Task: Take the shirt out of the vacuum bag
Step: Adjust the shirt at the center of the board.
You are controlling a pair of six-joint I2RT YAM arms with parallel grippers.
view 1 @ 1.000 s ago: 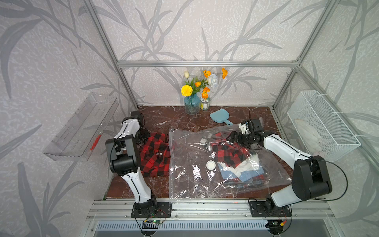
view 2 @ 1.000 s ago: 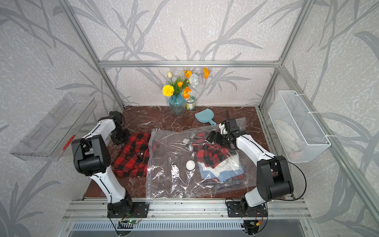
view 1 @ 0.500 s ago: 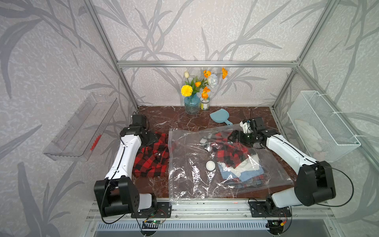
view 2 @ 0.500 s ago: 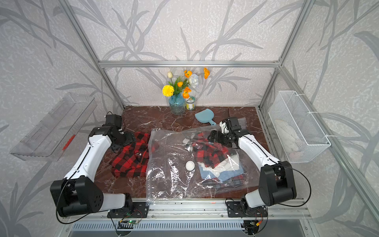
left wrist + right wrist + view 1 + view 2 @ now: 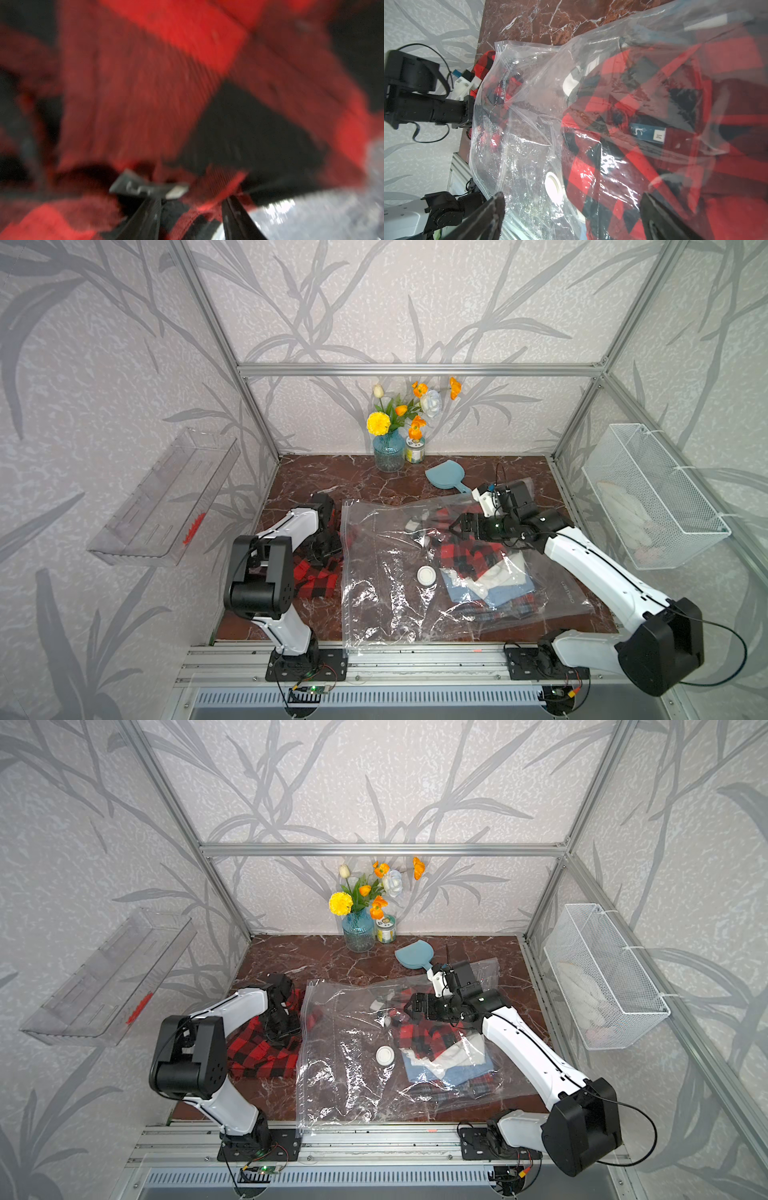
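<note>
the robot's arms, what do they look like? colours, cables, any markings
Both the left arm and right arm have white rounded links between chunky black joint housings. The right one bears small grey lettering and a thin black cable looping off its elbow. The left gripper and right gripper are black, with slim dark fingers.

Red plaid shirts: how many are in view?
2. Outer shirt: beside the vacuum bag, under the left gripper. Bagged shirt: inside it, by the right gripper. Others may be hidden.
</note>
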